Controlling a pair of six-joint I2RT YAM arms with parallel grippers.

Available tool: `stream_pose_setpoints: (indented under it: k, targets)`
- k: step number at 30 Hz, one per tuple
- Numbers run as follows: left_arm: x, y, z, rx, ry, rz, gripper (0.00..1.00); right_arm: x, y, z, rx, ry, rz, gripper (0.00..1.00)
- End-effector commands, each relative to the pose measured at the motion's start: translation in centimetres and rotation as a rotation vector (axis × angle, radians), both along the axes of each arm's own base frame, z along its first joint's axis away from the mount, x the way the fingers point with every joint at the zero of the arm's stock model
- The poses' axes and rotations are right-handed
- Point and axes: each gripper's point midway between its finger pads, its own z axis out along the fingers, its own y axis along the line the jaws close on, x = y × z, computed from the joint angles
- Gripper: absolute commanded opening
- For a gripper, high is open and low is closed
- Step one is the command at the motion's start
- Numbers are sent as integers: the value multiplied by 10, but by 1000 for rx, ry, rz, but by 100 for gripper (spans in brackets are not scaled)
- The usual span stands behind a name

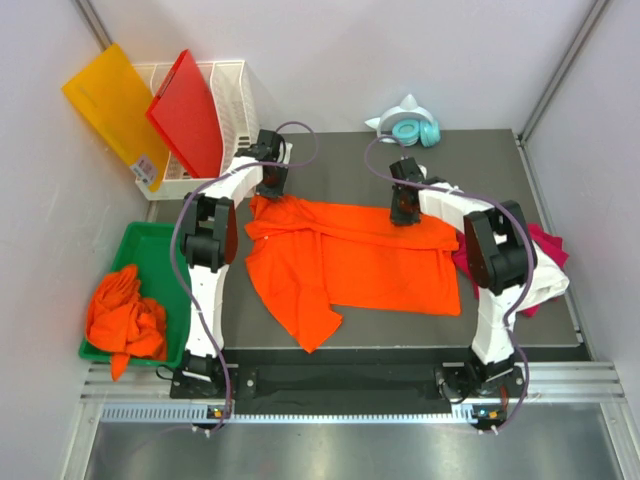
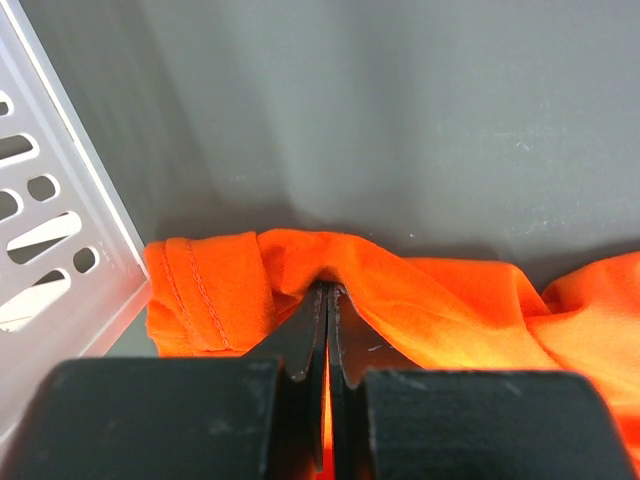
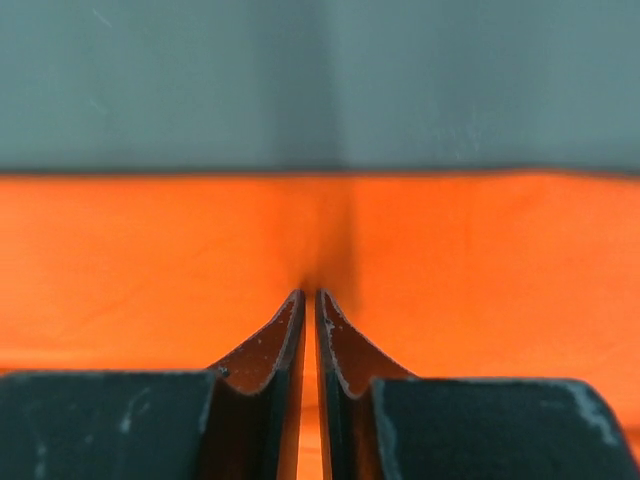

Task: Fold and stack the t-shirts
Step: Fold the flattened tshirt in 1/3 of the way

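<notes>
Left gripper point(image 2: 327, 292) clamps orange t-shirt point(image 1: 360, 265) | right gripper point(image 3: 310, 295) shut over it, holding nothing — arms outstretched

The shirt point(image 1: 370, 262) is soft matt cloth, the table point(image 1: 340, 170) matt and faintly scuffed, the basket point(image 1: 238, 90) smooth white plastic, the red board point(image 1: 190, 115) glossy.
</notes>
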Motion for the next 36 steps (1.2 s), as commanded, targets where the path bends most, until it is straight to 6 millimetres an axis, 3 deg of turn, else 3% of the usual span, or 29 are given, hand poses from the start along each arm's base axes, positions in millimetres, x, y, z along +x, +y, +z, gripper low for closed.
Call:
stream_pose_setpoints:
  k: [1, 7, 16, 23, 26, 27, 28, 29, 30, 31, 36]
  targets:
    - [-2, 10, 6, 30, -21, 3, 0, 15, 5, 0, 0, 17, -28, 8]
    - [-7, 15, 4, 45, -9, 5, 0, 29, 1, -12, -42, 53, -35, 8]
    - [2, 19, 4, 53, -20, 13, 0, 45, -6, -33, -72, 112, -36, 8]
    - [12, 20, 4, 57, -29, 19, 0, 68, -5, -27, -58, 91, -52, 7]
    - [9, 13, 18, 9, -40, 0, 0, 74, -1, -13, -38, 44, -35, 7]
    - [8, 9, 24, -10, -48, -9, 0, 83, 6, 12, -6, -36, -26, 8]
    - [13, 8, 47, -25, -110, -11, 0, 78, 7, 15, -5, -46, -19, 8]
    - [5, -1, 48, -75, -104, -37, 3, 79, 9, 26, 6, -77, -19, 9]
    - [4, -3, 56, -92, -122, -41, 9, 82, 14, 50, 26, -135, -14, 13]
    - [3, -6, 75, -115, -164, -50, 12, 81, 16, 58, 30, -151, -6, 15]
    - [-9, -13, 120, -185, -234, -58, 24, 72, 38, 114, 36, -246, 40, 24]
